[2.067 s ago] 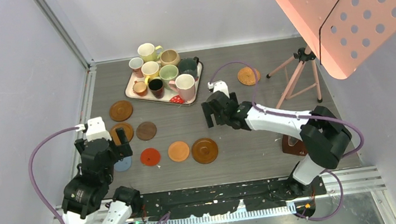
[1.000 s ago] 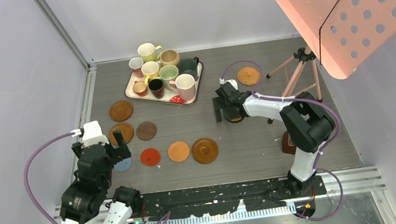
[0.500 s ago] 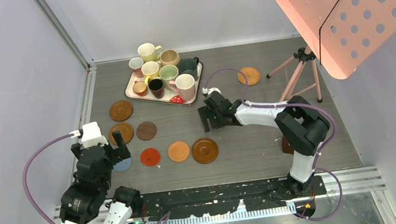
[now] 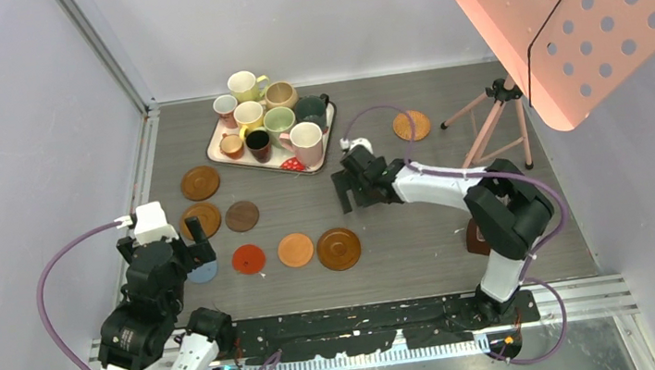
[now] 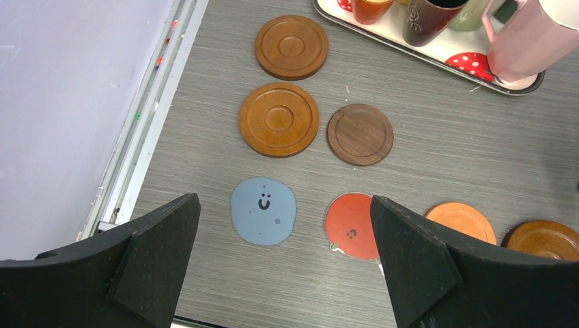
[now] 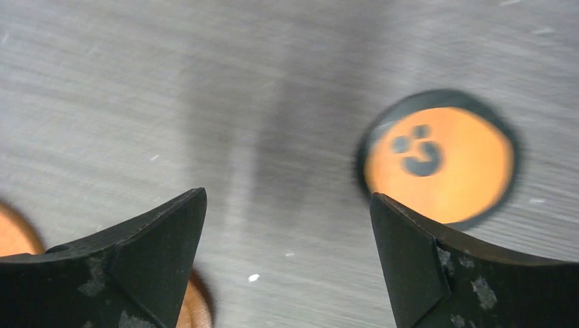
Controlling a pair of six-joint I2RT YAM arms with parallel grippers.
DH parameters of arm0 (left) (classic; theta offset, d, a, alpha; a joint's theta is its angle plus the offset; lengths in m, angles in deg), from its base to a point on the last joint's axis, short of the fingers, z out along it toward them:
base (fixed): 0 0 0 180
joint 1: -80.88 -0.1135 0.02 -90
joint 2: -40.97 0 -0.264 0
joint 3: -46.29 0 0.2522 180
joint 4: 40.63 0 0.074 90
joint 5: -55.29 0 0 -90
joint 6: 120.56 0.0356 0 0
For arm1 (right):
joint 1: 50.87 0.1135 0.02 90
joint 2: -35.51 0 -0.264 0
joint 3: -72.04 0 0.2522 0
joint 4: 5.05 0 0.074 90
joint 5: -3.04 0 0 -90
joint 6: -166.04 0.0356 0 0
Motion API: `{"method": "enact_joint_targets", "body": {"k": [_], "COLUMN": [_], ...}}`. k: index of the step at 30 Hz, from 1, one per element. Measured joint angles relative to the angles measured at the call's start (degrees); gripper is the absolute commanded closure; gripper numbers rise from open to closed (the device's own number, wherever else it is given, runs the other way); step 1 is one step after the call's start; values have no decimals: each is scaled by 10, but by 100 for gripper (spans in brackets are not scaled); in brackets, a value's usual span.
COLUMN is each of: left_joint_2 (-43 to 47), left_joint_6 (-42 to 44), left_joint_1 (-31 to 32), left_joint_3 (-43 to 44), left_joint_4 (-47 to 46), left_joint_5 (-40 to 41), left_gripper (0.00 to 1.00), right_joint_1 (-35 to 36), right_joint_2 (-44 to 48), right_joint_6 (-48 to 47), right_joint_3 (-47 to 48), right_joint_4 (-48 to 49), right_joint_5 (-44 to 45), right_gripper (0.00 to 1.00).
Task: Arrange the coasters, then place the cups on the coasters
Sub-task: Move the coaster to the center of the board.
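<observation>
Grey wood-grain tabletop (image 4: 404,232) enclosed by pale walls, seen from above, with two robot arms mounted at its near edge. At the back, just left of centre, a white tray (image 4: 215,146) holds all the cups (image 4: 279,121), packed together; none stands on a coaster.

Seven coasters lie in a loose group on the left: two brown rimmed discs (image 5: 278,119), a dark walnut disc (image 5: 360,134), a blue-grey coaster (image 5: 263,210), a red coaster (image 5: 351,225), an orange coaster (image 5: 461,222) and a larger brown coaster (image 4: 339,249). A woven wicker coaster (image 4: 411,125) sits well apart at the far right.

The right gripper (image 4: 352,193) reaches to the middle of the table, just beside the tray's near corner. Its fingers are spread wide and grasp nothing. Its wrist camera shows a black coaster with an orange smiling face (image 6: 440,164) flat on the table below, off centre and close to one finger. The left gripper (image 4: 190,254) hangs over the blue-grey coaster, its fingers also spread wide and empty.

The step in hand looks to be arranging the coasters, with the black one as the right arm's likely target. The next move probably calls for shifting sideways until the disc sits midway between the fingers. The fingers would then descend to the tabletop and close on its thin edge. A disc this flat may slip from a shallow pinch.
</observation>
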Motion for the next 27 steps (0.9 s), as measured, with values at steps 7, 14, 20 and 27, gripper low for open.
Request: {"method": "enact_joint_targets", "body": {"k": [7,14,20,27], "left_joint_2": [0,0,0,0], "left_joint_6": [0,0,0,0], "left_joint_1": [0,0,0,0], "left_joint_3": [0,0,0,0], "left_joint_4": [0,0,0,0], "left_joint_5": [0,2,3,8], "left_gripper": [1,1,1,1], "right_joint_1": [-94,-129,-144,-151], "right_joint_2": [30,29,16,0], "right_joint_6": [-19,-18,-5,10], "right_joint_3": [2,2,2,2], "right_joint_4": [-18,-30,-32,-33], "right_joint_5": [20,16,9,4], "right_gripper": [5,5,5,4]}}
